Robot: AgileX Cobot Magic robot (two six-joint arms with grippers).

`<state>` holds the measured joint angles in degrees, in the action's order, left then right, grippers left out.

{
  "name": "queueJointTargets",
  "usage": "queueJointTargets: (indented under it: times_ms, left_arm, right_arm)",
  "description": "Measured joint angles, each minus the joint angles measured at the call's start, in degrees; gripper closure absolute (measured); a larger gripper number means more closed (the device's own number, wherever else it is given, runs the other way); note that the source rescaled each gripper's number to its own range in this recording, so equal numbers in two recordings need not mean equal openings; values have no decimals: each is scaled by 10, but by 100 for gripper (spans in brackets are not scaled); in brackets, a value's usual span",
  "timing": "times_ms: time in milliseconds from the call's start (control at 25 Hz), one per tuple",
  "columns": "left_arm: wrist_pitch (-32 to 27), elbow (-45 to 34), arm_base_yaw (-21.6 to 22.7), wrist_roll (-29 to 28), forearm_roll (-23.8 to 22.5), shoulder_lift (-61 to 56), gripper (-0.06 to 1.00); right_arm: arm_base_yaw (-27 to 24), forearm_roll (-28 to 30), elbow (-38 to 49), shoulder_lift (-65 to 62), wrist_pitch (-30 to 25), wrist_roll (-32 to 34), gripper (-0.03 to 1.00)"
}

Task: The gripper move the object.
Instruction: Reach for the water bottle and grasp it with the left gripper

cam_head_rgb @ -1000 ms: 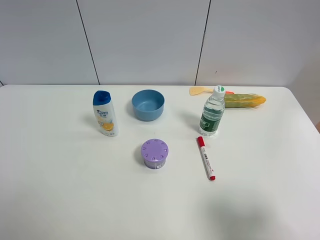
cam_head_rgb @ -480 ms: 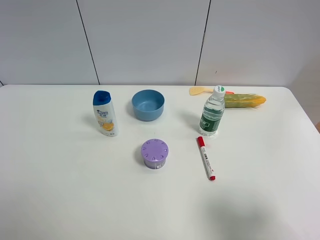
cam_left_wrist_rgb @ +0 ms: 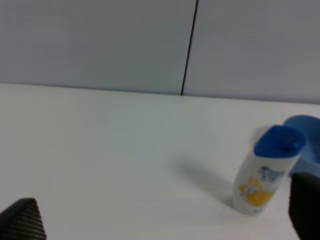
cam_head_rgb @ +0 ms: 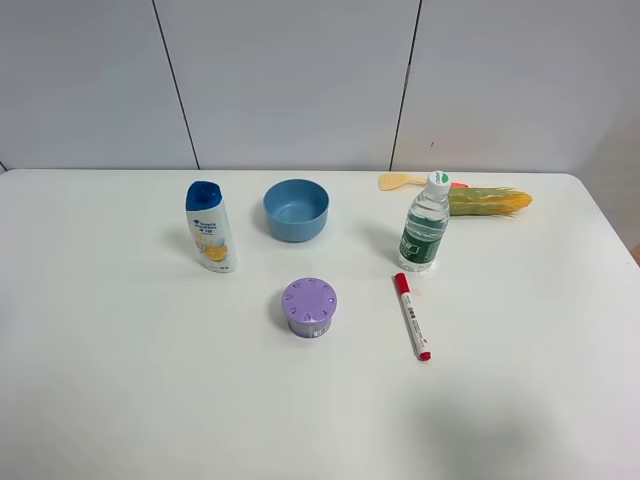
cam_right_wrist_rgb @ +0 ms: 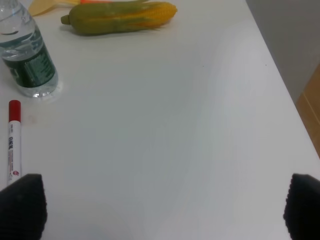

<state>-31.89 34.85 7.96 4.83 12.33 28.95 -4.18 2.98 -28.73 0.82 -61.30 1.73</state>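
Note:
The small clear water bottle (cam_head_rgb: 424, 236) with a white cap and green label stands upright on the white table, right of centre; it also shows in the right wrist view (cam_right_wrist_rgb: 27, 62). Neither arm shows in the exterior view. My right gripper (cam_right_wrist_rgb: 161, 206) is open and empty, its black fingertips (cam_right_wrist_rgb: 20, 206) wide apart, well short of the bottle. My left gripper (cam_left_wrist_rgb: 162, 216) is open and empty, with black fingertips (cam_left_wrist_rgb: 22, 220) at the frame's corners, facing the white shampoo bottle (cam_left_wrist_rgb: 265, 170).
A white shampoo bottle with a blue cap (cam_head_rgb: 210, 227), a blue bowl (cam_head_rgb: 296, 209), a purple lidded pot (cam_head_rgb: 309, 306), a red marker (cam_head_rgb: 411, 316), a corn cob (cam_head_rgb: 488, 200) and a yellow spoon (cam_head_rgb: 400, 181) lie on the table (cam_head_rgb: 120, 380).

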Motion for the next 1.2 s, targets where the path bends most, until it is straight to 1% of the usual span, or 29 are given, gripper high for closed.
queueJointTargets:
  times_ms: [120,200,320,480,560,640,800,920,1000,1200]
  left_arm:
    - [74,0,0,14,5,70,-6]
    - [112,0,-1,18,5,116,-6]
    - [168,0,-24,20,5,176,-6]
    - [256,0,-90,19,5,253,-6]
    - [302,0,-135,16,5,287,-6]
    - [336,2,-180,14,7,321,-6]
    - [355,29,-267,13,7,381,-6]
    - [360,60,-320,13,8,420,-6]
    - [363,80,-351,13,9,444,-6]
    - [376,120,-409,13,9,506,-6]
  right_arm:
    - [0,0,0,0,0,0,-3]
    - [0,0,0,0,0,0,-3]
    - [0,0,0,0,0,0,-3]
    - [0,0,0,0,0,0,-3]
    - [0,0,0,0,0,0,-3]
    - [0,0,0,0,0,0,-3]
    - [0,0,0,0,0,0,-3]
    - [0,0,0,0,0,0,-3]
    - [0,0,0,0,0,0,-3]
    - [0,0,0,0,0,0,-3]
